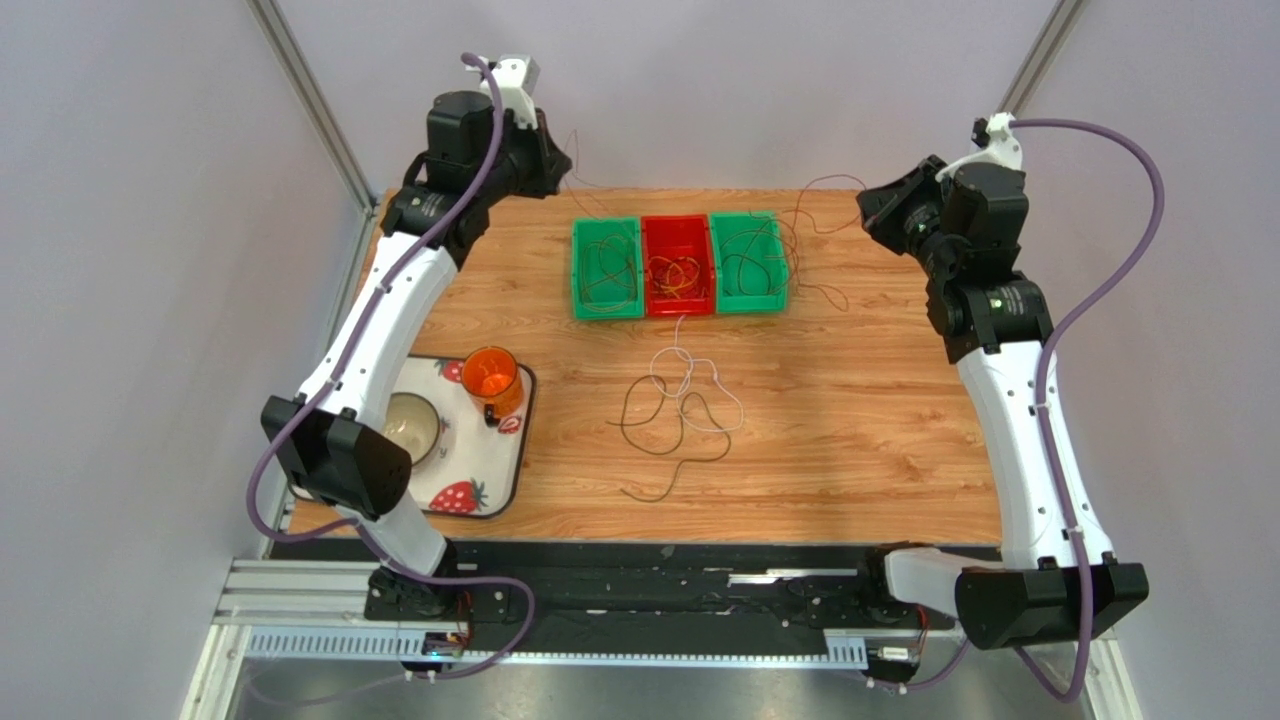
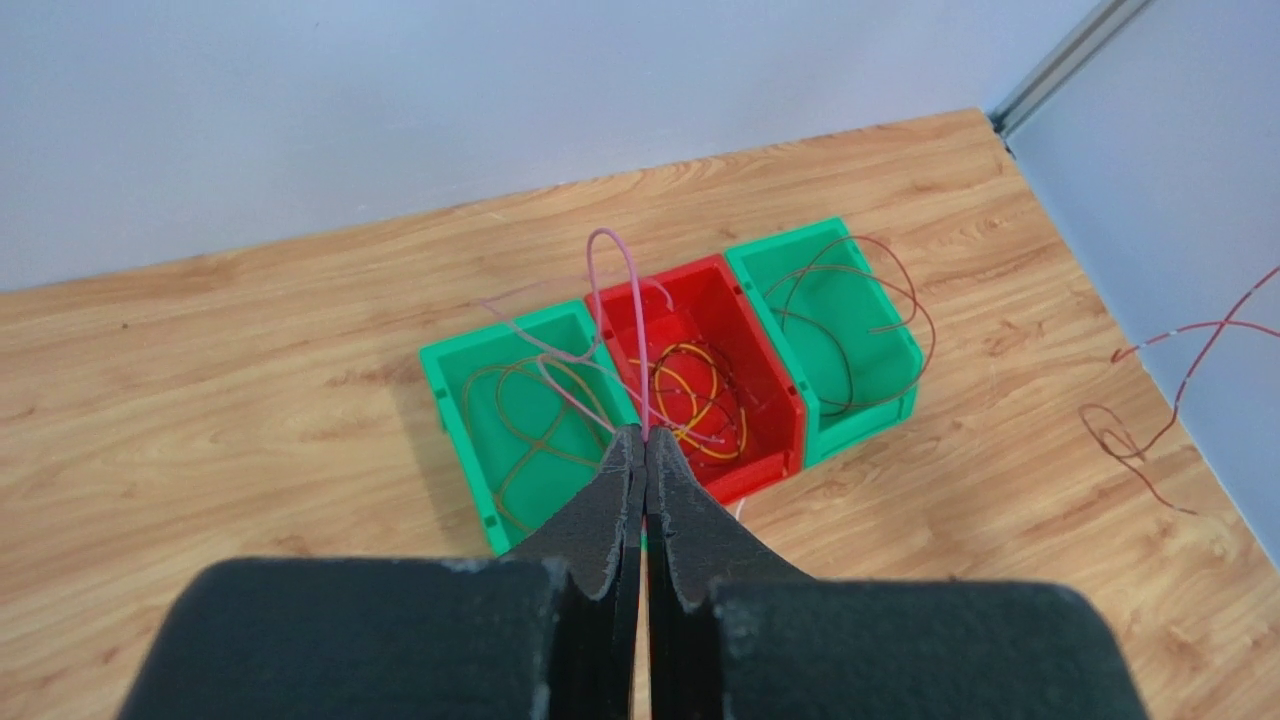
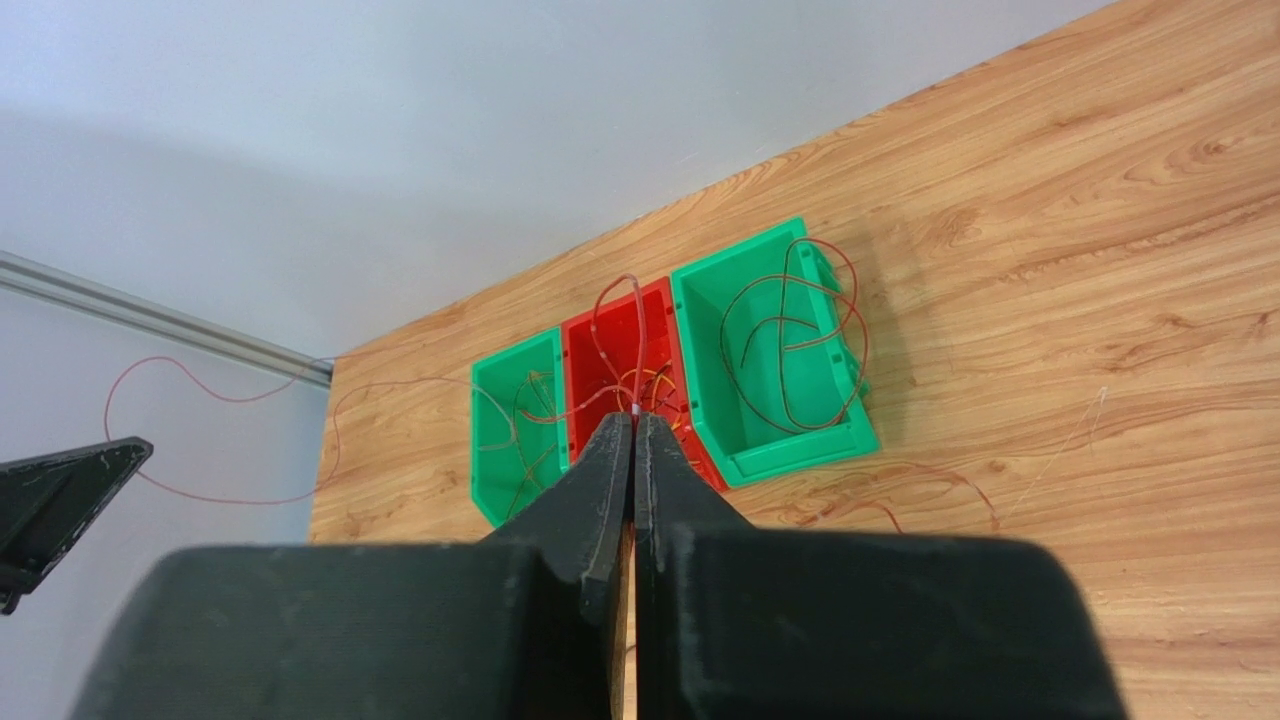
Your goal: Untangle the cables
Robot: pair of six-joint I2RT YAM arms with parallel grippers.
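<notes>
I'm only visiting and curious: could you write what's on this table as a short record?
left gripper: shut on a pink cable
right gripper: shut, apparently on a reddish cable
bins: left green bin, red bin, right green bin in a row, cables in each
loose cables: tangled on the table before the bins
tray: near left, holding orange cup and bowl

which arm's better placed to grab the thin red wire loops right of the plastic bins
Probably right: the right gripper hangs beside the thin red wire loops; the left gripper sits beyond the plastic bins.
</notes>
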